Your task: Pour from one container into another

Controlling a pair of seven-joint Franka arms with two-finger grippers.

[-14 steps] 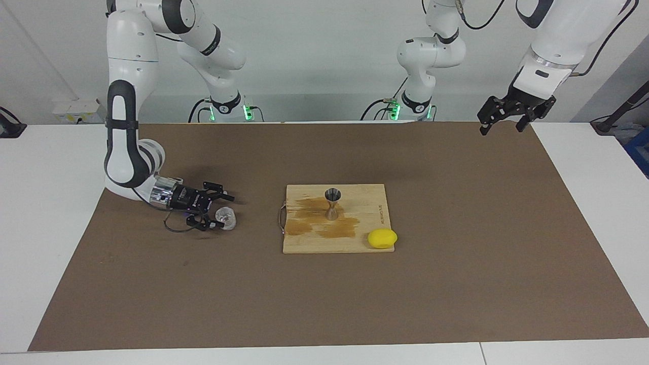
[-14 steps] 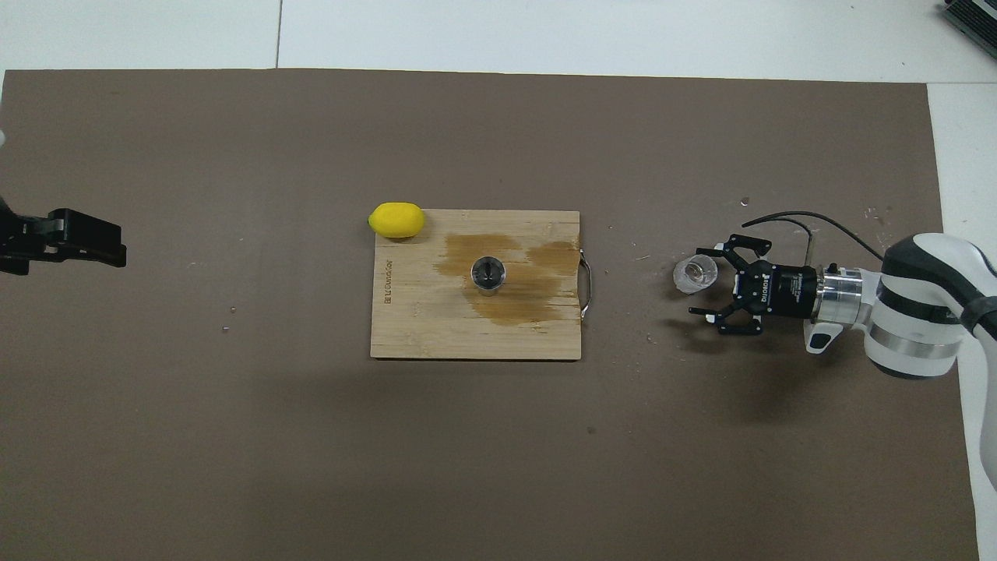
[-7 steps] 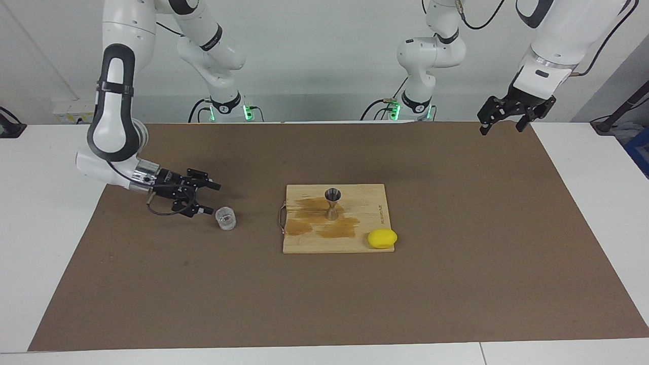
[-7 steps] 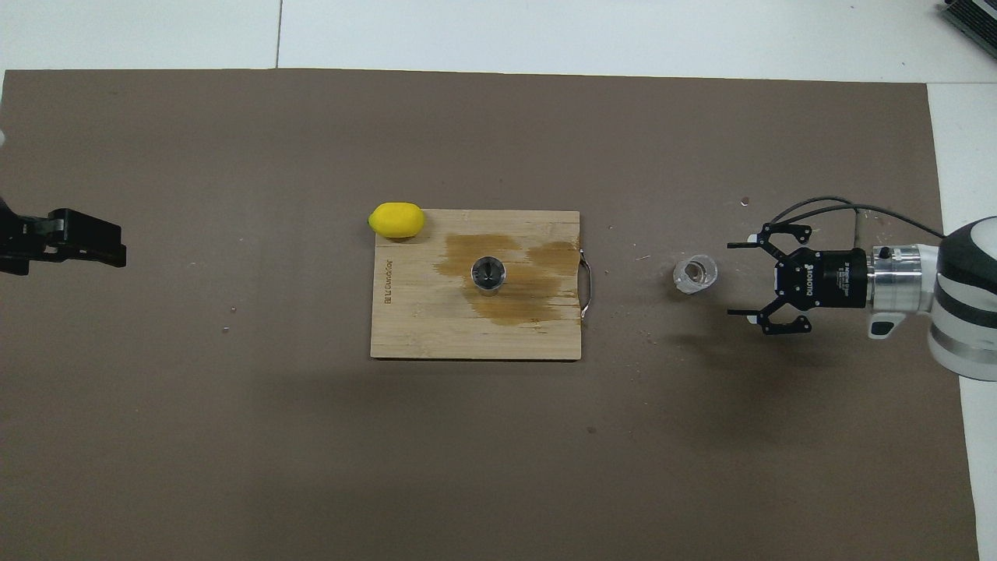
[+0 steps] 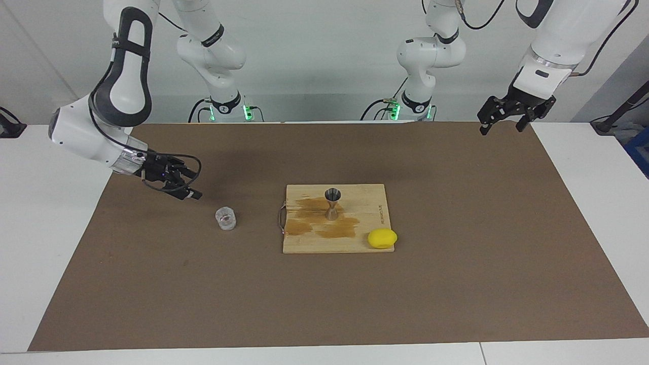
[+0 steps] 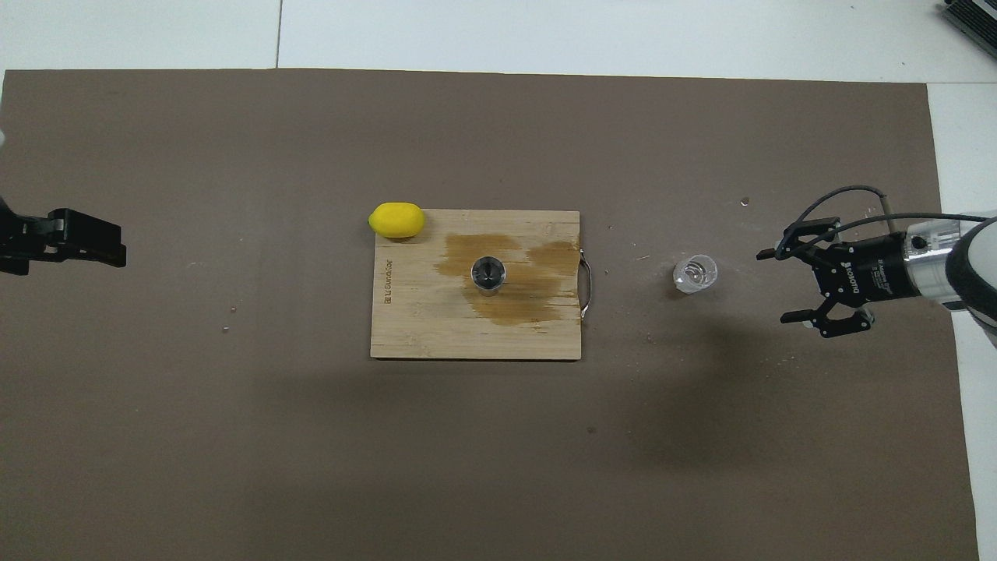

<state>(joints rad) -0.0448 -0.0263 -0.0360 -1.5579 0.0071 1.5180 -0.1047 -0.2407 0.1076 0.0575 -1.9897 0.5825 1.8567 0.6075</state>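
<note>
Just ahead of the right gripper (image 5: pixel 191 185), fingers spread wide and holding nothing, sits the glass cup (image 5: pixel 225 219); left gripper (image 5: pixel 502 121) is way off, fingers apart too.

I see brown mat (image 5: pixel 456 284) over white table (image 5: pixel 598 203). Frame centre: pale bamboo cutting board (image 5: pixel 365 200), darker amber wet stain (image 5: pixel 334 230) across grain. On it silver metal jigger (image 5: pixel 332 203). Bright yellow lemon (image 5: pixel 382 238) at board corner. Clear glass cup (image 5: pixel 226 218) left of board in facing view. I note white arms, black grippers.
</note>
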